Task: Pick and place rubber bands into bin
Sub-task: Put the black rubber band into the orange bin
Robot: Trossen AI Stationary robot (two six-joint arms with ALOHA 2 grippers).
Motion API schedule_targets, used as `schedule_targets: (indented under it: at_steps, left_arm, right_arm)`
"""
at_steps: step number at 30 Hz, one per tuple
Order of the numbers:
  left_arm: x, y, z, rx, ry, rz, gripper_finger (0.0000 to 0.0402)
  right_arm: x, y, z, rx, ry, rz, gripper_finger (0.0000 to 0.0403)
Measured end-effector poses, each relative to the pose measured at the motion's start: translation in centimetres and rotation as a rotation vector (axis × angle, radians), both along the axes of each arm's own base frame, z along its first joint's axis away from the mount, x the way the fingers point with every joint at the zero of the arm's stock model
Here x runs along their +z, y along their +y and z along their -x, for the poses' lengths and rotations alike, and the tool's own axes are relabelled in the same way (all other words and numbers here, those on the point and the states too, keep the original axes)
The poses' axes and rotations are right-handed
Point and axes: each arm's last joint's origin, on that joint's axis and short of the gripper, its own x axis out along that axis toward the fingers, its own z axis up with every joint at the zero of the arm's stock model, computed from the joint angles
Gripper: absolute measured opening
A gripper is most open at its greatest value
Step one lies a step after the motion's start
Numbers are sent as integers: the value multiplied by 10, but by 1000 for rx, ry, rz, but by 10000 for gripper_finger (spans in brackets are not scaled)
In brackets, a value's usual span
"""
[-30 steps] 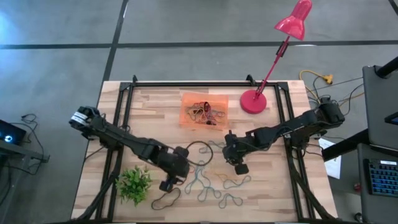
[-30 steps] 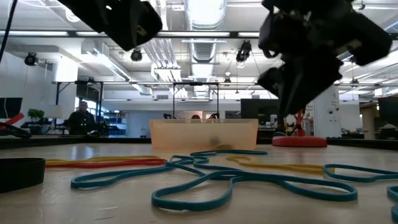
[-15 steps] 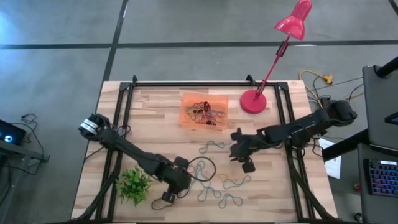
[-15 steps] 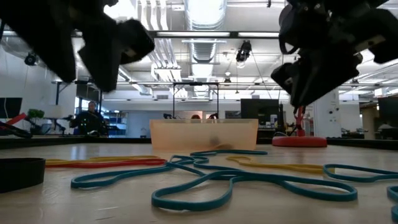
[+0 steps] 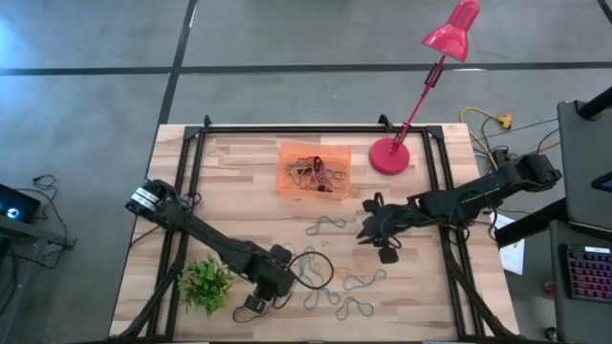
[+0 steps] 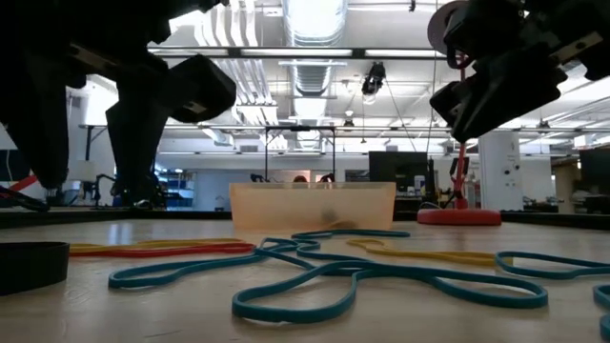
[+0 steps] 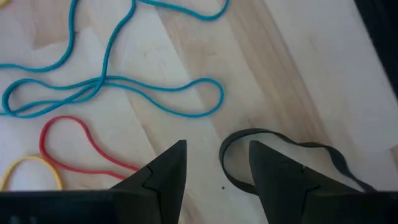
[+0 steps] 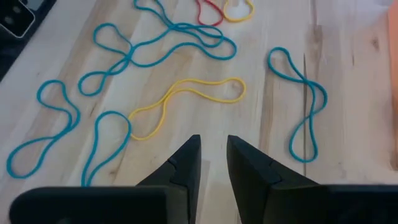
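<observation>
Thin floppy rubber bands [image 5: 330,279] lie scattered on the pale wood-grain table [image 5: 229,177], mostly teal loops, a long yellow one [image 8: 186,99], a red one [image 7: 74,146] and a black one [image 7: 273,155], several pinched into figure-eights. The bin [image 5: 315,170], a shallow translucent orange tray with its long side running left to right, sits at the far middle holding tangled bands. The left gripper [image 7: 214,171] hangs low over the near bands, fingers apart and empty, beside a leafy plant [image 5: 207,283]. The right gripper [image 8: 213,163] hovers right of centre, fingers nearly together, empty. A red lamp [image 5: 389,155] stands right of the bin.

Overhead and table-level views share the bin [image 5: 314,169]; wrist cameras look down close.
</observation>
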Motion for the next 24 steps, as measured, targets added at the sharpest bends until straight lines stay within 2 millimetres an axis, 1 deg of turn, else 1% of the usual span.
schedule_targets:
  at_steps: [5,24]
  left_arm:
    - [-14,-2,-2,-31,33,-29,157]
    - [-18,0,-1,-46,33,-47,157]
  right_arm:
    - [-1,0,0,-1,-7,1,68]
    - [-2,0,1,-1,-7,6,68]
